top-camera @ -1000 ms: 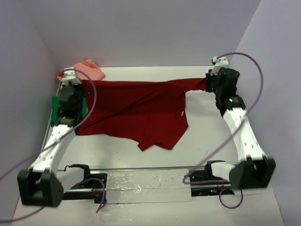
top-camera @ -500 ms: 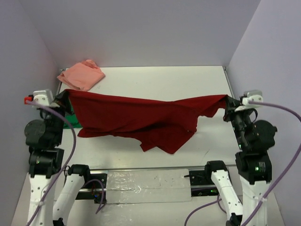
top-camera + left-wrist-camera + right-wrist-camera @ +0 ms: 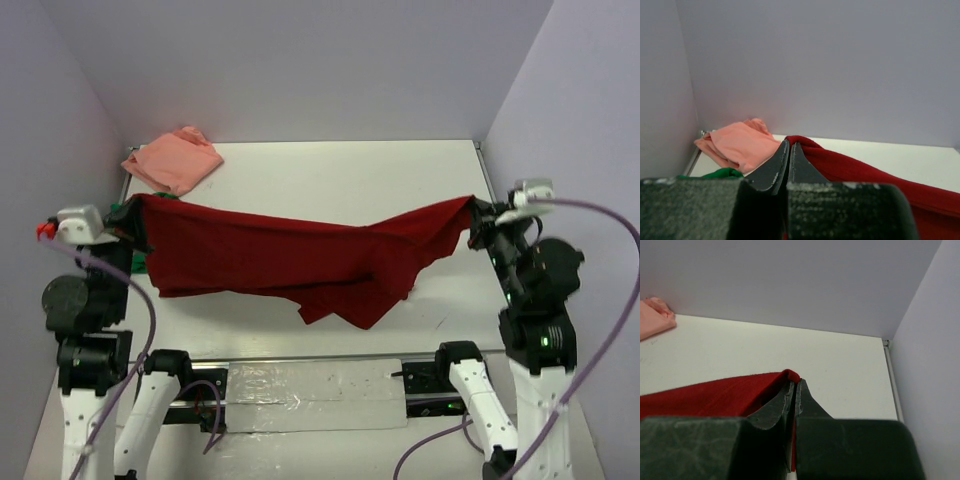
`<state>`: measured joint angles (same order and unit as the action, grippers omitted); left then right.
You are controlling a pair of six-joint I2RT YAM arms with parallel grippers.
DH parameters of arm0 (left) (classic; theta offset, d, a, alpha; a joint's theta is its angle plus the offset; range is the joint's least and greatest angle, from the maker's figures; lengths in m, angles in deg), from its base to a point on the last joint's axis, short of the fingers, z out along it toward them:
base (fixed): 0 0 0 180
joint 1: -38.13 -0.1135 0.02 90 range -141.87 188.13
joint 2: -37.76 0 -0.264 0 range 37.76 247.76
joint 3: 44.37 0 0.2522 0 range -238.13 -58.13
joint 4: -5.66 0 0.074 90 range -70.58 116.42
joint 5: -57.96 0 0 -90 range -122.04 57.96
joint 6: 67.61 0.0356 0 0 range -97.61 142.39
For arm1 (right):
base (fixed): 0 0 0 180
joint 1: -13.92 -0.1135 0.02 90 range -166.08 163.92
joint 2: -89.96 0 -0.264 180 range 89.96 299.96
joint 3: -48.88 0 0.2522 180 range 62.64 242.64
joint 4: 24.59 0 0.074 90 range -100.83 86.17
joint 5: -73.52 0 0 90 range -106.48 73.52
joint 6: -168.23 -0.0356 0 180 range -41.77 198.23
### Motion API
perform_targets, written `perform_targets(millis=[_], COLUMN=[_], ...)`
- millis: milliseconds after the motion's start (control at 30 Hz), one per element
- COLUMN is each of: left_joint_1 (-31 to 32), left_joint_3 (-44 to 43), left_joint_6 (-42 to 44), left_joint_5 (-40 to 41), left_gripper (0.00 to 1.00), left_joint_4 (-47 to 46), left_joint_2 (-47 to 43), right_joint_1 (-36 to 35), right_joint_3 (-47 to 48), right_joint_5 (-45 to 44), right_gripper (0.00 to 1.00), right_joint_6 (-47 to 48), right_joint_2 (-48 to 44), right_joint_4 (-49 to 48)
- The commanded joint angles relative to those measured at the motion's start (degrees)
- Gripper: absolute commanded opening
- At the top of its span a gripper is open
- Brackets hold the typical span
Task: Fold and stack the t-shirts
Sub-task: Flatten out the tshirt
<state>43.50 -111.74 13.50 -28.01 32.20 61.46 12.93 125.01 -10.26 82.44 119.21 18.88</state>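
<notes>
1. Your left tool (image 3: 788, 146) is pinched tight on one end of the dark red soft cloth t-shirt (image 3: 290, 255). In the left wrist view its two dark fingers (image 3: 771, 170) meet, and the red cloth comes out right at their tips.
2. Your right tool (image 3: 794, 385) is clamped the same way on the opposite end of that shirt. In the right wrist view, red fabric shows at the tips of its closed fingers and runs off to the left of the frame.
3. In the top view the red shirt stretches across the middle of the frame, from the left tool at the left edge to the right tool at the right. Both held ends are raised above the white worktop (image 3: 340, 170).
4. The cloth sags between your two tools, and its lowest fold droops at the lower centre of the top view. You cannot tell from these views whether that fold touches the worktop.
5. The salmon pink cloth t-shirt (image 3: 172, 160) lies bunched in the upper left of the top view, at the corner of the worktop and apart from the red shirt.
6. The bright green cloth t-shirt (image 3: 720, 173) shows only as a sliver at the lower left of the left wrist view, below the pink one and just beside the left tool.
</notes>
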Motion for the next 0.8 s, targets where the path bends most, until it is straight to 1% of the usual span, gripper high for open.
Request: perform_targets(millis=[0,33,67,100,133,167,200,233,267,300,333,367,400,433,467,500,533,567,600,667,700,733,767], left_joint_1=[-0.7,-0.7,-0.7,-0.7,-0.6,-0.5,-0.1,0.6,0.8,1.1,1.7,2.0,2.5,3.3,3.7,3.9,4.6,5.0,5.3,6.4,6.7,7.4,7.6], left_joint_3=[2.2,2.1,2.1,2.5,3.0,2.5,1.5,-1.1,-2.5,-4.2,-7.1,-8.7,-12.4,-14.0,-15.5,-18.9,-21.0,-22.8,-25.3,-26.5,-27.1,-27.1,-27.0], left_joint_6=[-0.5,-0.7,-0.9,-0.7,-1.0,-1.0,-0.3,-0.3,-0.1,0.8,1.1,1.9,3.8,4.4,6.1,7.1,8.1,8.3,10.9,13.2,16.0,17.4,18.7], left_joint_5=[1.0,0.4,0.1,-0.2,-0.2,-0.3,-0.3,0.4,0.4,1.8,2.2,2.2,3.2,4.8,5.3,6.1,8.5,9.9,10.8,14.4,15.3,18.0,19.2], left_gripper=[0.0,0.0,0.0,0.0,0.0,0.0,0.0,0.0,0.0,0.0,0.0,0.0,0.0,0.0,0.0,0.0,0.0,0.0,0.0,0.0,0.0,0.0,0.0], left_joint_4=[-11.2,-13.6,-19.6,-23.4,-27.0,-32.3,-34.4,-36.1,-38.1,-41.8,-44.0,-45.9,-48.7,-50.5,-52.1,-53.4,-54.9,-55.3,-56.2,-60.8,-62.7,-67.6,-70.7], left_joint_2=[9.7,12.2,15.0,20.3,23.1,26.6,34.3,38.0,42.3,49.9,53.5,60.5,63.8,66.7,72.2,74.9,77.3,79.8,83.8,88.4,89.7,90.7,92.5], right_joint_1=[0.1,0.1,0.0,-0.1,-0.1,-0.8,-1.2,-1.5,-2.0,-2.2,-2.3,-2.3,-2.4,-2.4,-2.5,-2.5,-2.5,-2.7,-2.4,-2.4,-2.4,-2.4,-2.4], right_joint_3=[4.4,5.4,6.4,9.1,10.3,11.8,14.7,16.4,18.2,21.3,23.0,26.5,28.1,29.7,32.1,33.2,34.9,36.1,37.6,38.4,37.9,37.4,37.2], right_joint_5=[0.8,1.1,1.2,1.5,1.3,0.7,-0.2,-1.5,-2.5,-3.6,-5.0,-6.0,-7.4,-9.5,-10.6,-11.5,-13.0,-14.0,-14.5,-17.0,-18.0,-19.0,-20.0], right_gripper=[0.0,0.0,0.0,0.0,0.0,0.0,0.0,0.0,0.0,0.0,0.0,0.0,0.0,0.0,0.0,0.0,0.0,0.0,0.0,0.0,0.0,0.0,0.0], right_joint_6=[-1.9,-2.5,-2.7,-3.3,-3.8,-3.8,-3.7,-3.7,-3.5,-3.2,-2.8,-2.5,-2.1,-1.3,-0.9,-0.7,0.2,0.3,0.3,0.8,1.0,0.9,0.5], right_joint_2=[11.7,17.4,20.6,24.0,30.5,34.0,37.2,43.9,47.4,50.3,56.3,59.2,61.9,66.8,68.9,70.8,74.8,76.5,77.8,80.5,81.0,81.1,81.1], right_joint_4=[-6.2,-7.6,-10.0,-10.9,-12.2,-14.3,-15.4,-16.3,-17.3,-18.1,-19.4,-20.0,-20.4,-21.3,-22.1,-22.8,-22.9,-23.6,-24.4,-27.7,-29.2,-33.1,-34.3])
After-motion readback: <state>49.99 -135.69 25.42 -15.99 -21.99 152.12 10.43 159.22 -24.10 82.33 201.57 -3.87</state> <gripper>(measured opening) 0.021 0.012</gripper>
